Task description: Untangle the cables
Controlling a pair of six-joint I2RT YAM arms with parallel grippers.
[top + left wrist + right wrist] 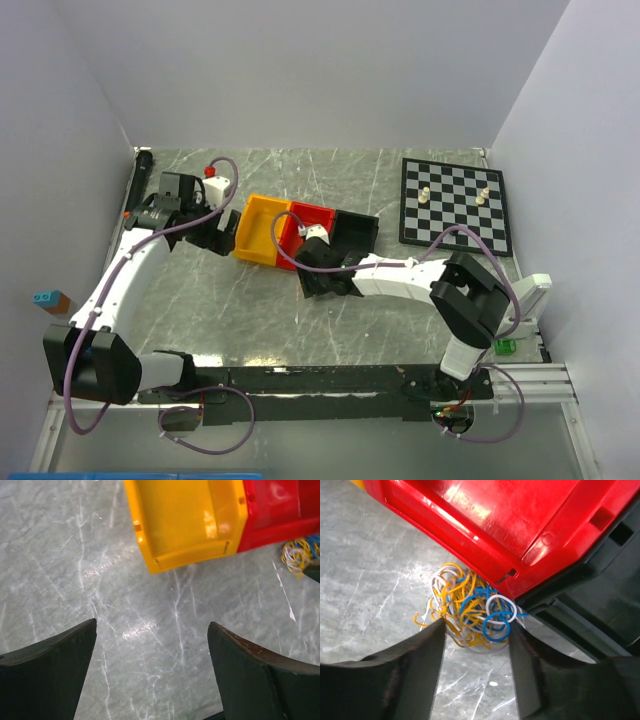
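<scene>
The cables (470,611) are a small tangle of thin yellow, blue and white wire loops. They lie on the marble table against the near corner of the red bin (485,520). My right gripper (476,627) hangs low over them with its jaws apart. The near part of the tangle lies between the tips, and the left fingertip (437,630) touches yellow strands. In the top view that gripper (312,258) hides the tangle. My left gripper (152,624) is open over bare table, near the yellow bin (185,520). The cables (300,552) show at that view's right edge.
A yellow bin (258,228), a red bin (312,215) and a black bin (357,228) stand side by side mid-table. At the back right lies a chessboard (455,203) with a few pieces on it. White walls close in the table on three sides.
</scene>
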